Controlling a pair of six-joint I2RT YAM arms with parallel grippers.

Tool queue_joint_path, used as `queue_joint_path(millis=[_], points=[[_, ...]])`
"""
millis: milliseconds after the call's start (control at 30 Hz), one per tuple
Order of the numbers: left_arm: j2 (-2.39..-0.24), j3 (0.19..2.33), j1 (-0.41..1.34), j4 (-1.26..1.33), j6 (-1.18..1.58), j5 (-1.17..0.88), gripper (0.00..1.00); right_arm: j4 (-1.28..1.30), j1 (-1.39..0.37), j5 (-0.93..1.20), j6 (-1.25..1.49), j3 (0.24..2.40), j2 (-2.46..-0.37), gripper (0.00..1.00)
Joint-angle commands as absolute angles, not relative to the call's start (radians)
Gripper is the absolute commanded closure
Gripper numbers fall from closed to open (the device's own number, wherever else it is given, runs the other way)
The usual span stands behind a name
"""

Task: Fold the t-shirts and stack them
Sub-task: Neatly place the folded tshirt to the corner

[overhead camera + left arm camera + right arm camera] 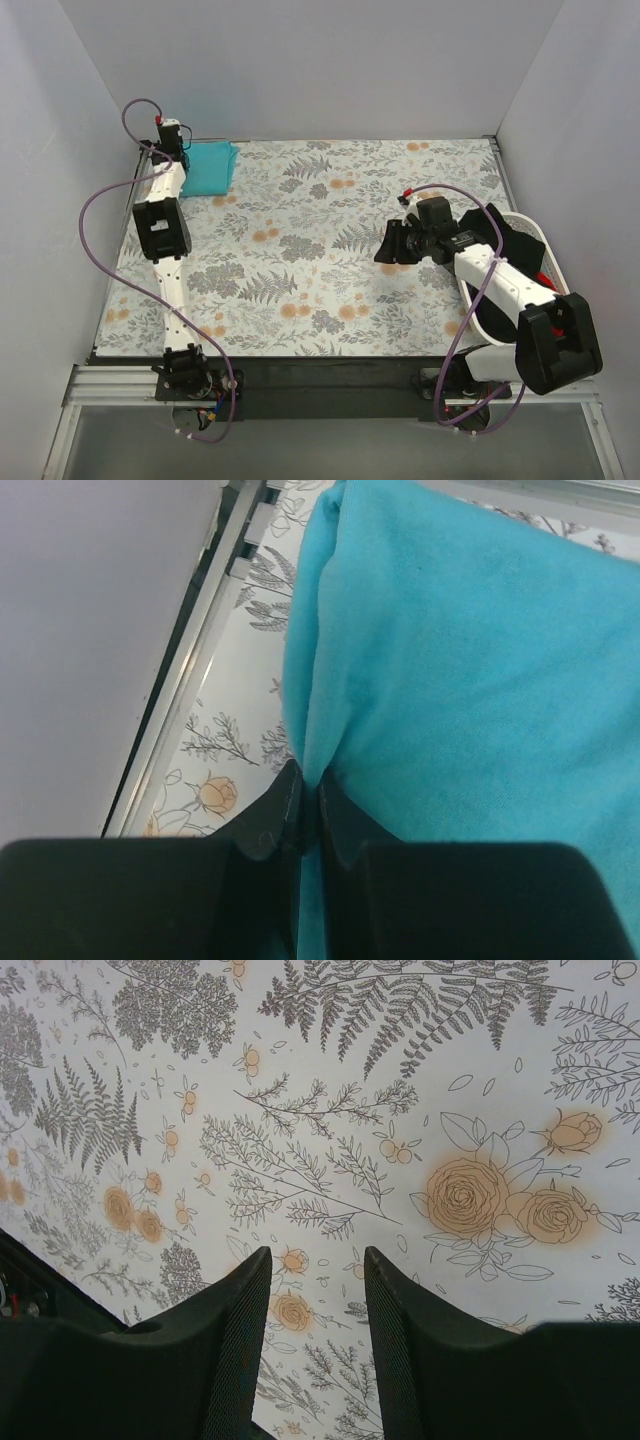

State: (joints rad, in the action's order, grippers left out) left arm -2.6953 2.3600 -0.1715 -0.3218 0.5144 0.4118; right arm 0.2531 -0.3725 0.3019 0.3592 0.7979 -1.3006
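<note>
the folded teal-turquoise cotton t-shirt [212,167] lay at the far left corner of the tabletop, on the grey floral cloth [330,260]. the left gripper [308,780] stood at the shirt's left edge, its jaws pressed together on a fold of it. the rest of the shirt spread to the right of the gripper. the right gripper [315,1260] hung half apart and empty beside the white plastic basket [545,238], so the left arm was the nearer one.
</note>
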Motion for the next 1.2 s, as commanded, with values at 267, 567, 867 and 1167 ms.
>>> queue_joint_path(millis=[267, 567, 867, 1167], points=[[-2.715, 2.477, -0.242, -0.373, 0.563, 0.341, 1.00, 0.242, -0.394, 0.302, 0.347, 0.867, -1.336, 0.52], [-2.723, 2.526, -0.264, -0.382, 0.594, 0.270, 1.00, 0.249, -0.411, 0.296, 0.344, 0.891, -1.367, 0.52], [-2.729, 2.571, -0.264, -0.390, 0.656, 0.253, 0.86, 0.250, -0.423, 0.285, 0.339, 0.905, -1.382, 0.52], [-2.570, 2.432, -0.261, -0.379, 0.778, 0.308, 0.49, 0.261, -0.439, 0.270, 0.339, 0.914, -1.345, 0.46]])
